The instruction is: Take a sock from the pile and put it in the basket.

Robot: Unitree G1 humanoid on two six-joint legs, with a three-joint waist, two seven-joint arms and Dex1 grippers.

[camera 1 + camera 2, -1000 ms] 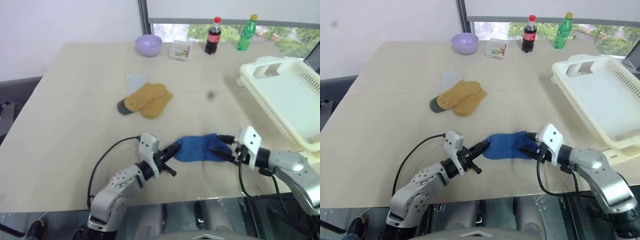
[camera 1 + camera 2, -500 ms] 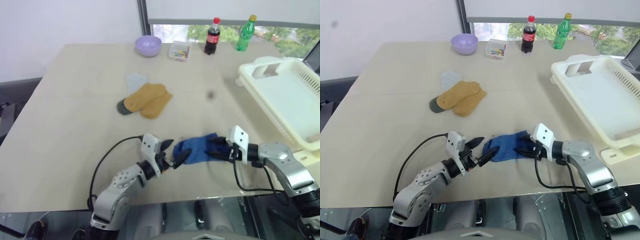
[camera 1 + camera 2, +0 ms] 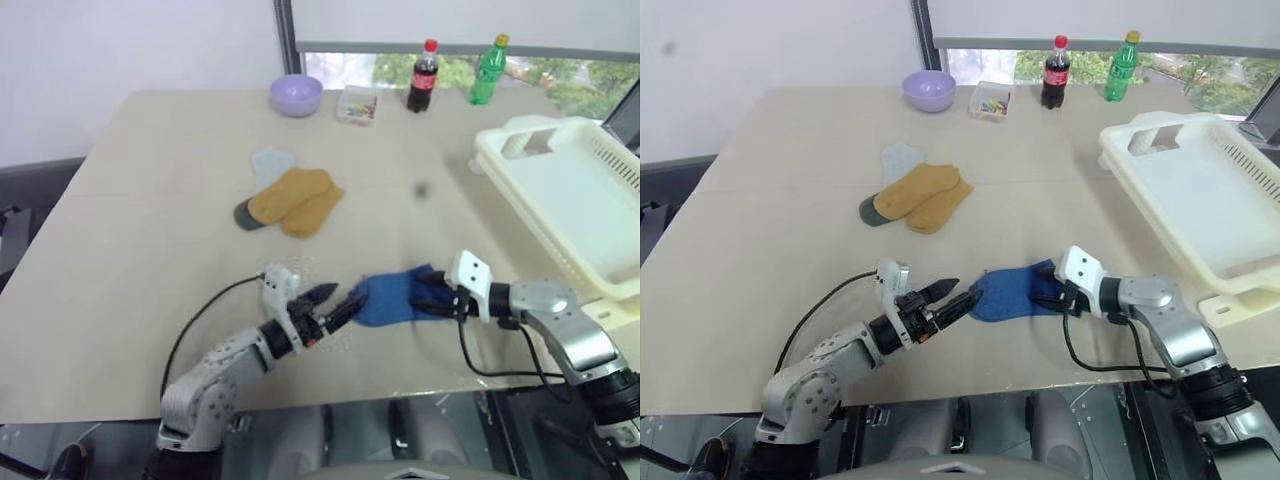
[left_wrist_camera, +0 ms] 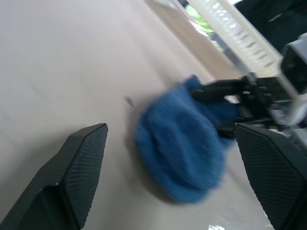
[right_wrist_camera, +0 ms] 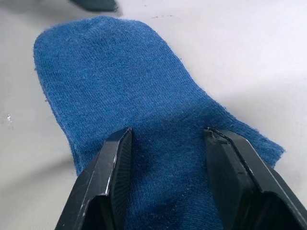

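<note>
now the left pincer (image 3: 335, 305) has its fingers spread apart, the blue sock (image 3: 392, 296) lying flat just past its tips. opposite it, the right pincer (image 3: 425, 296) rests half-parted on the sock's far end, the white basket (image 3: 560, 200) well beyond it.

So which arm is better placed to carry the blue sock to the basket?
The right. Its gripper has its fingers spread over the blue sock, and the basket sits on that side. The left gripper is open, just short of the sock's near end.
</note>
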